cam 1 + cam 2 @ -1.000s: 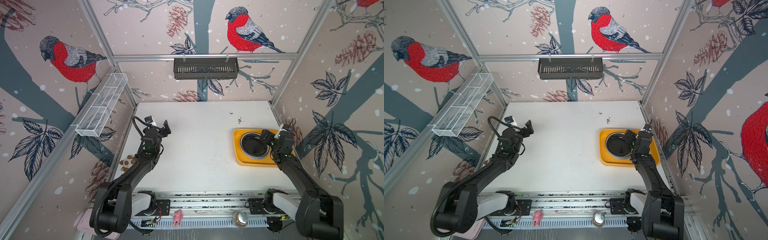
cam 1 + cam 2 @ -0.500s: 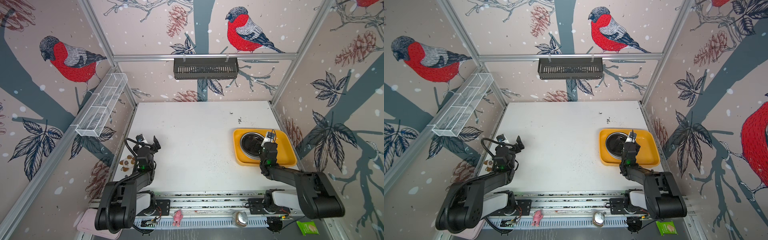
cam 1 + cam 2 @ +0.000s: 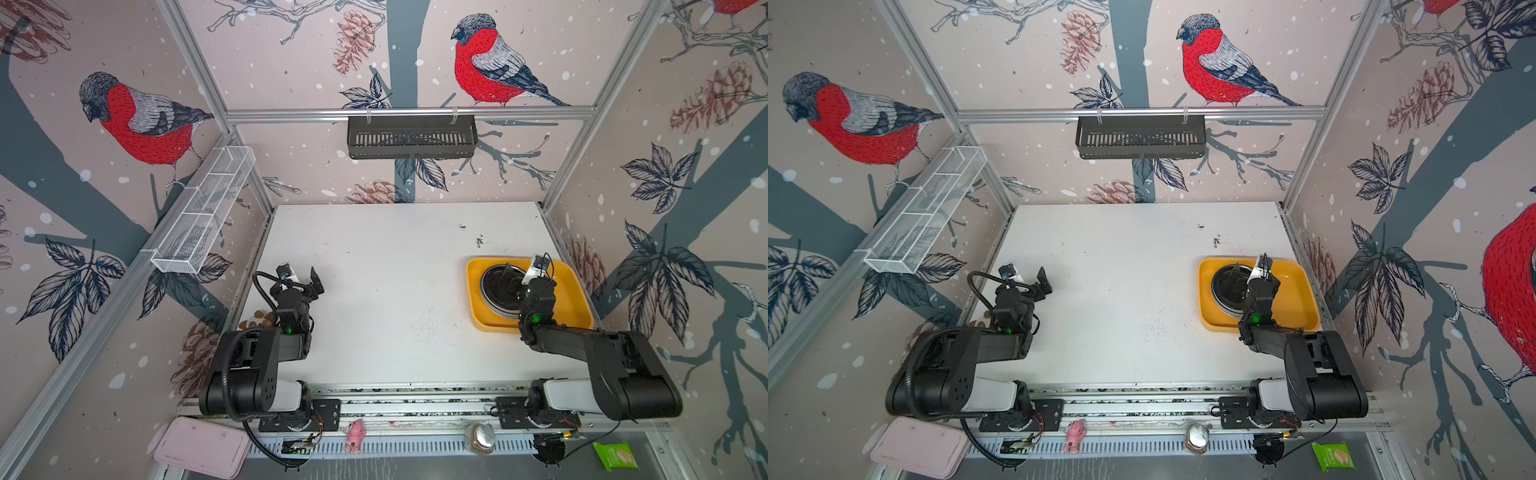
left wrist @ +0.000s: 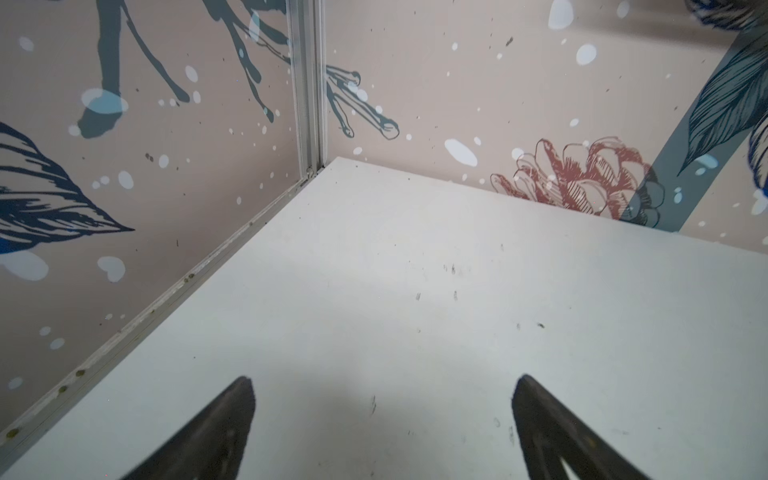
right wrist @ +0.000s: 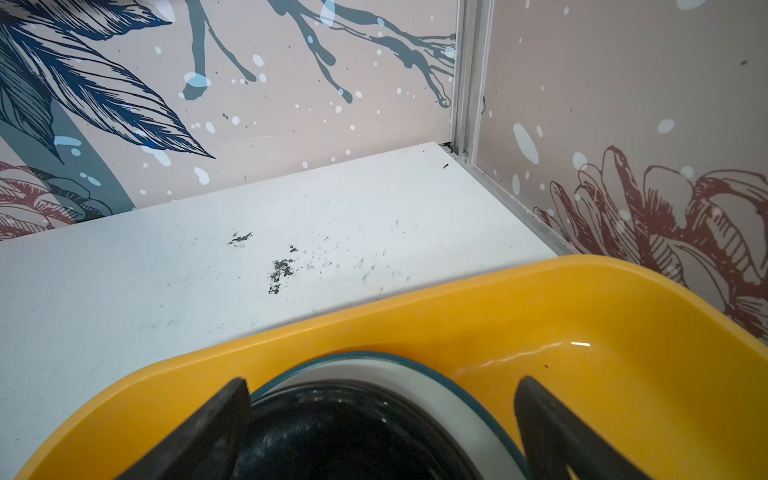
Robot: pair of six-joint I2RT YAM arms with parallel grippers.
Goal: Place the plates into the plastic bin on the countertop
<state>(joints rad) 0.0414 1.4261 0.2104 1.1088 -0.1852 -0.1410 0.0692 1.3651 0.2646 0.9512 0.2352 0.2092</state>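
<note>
Plates: a stack of plates (image 3: 496, 291) lies in the bin (image 3: 575, 291), filling the bin's 9 o'clock half in both top views. A black plate (image 5: 353, 432) is on top, and a white plate with a teal rim (image 5: 419, 370) shows just under it. The count of the stack cannot be read.
Bin: yellow-orange, it rests flat at about 3 o'clock on the countertop (image 3: 395, 270), close to the side wall. Its 3 o'clock half is bare.
Right claw: the right gripper (image 3: 517, 279) hangs over the stack, released, fingers spread wide on either side of the black plate in the wrist view. It grasps nothing. The tips do not touch the plates.
Left claw: the left gripper (image 3: 301, 282) is at about 9 o'clock on the countertop, well apart from the bin. It is released and empty, with only bare white surface between its fingers (image 4: 232, 415).
Countertop: white, with dark crumbs scattered between 12 and 3 o'clock.
Surroundings: a black basket (image 3: 411, 137) hangs on the back wall at 12 o'clock, and a pink tray (image 3: 199, 446) lies off the countertop at 7 o'clock.
</note>
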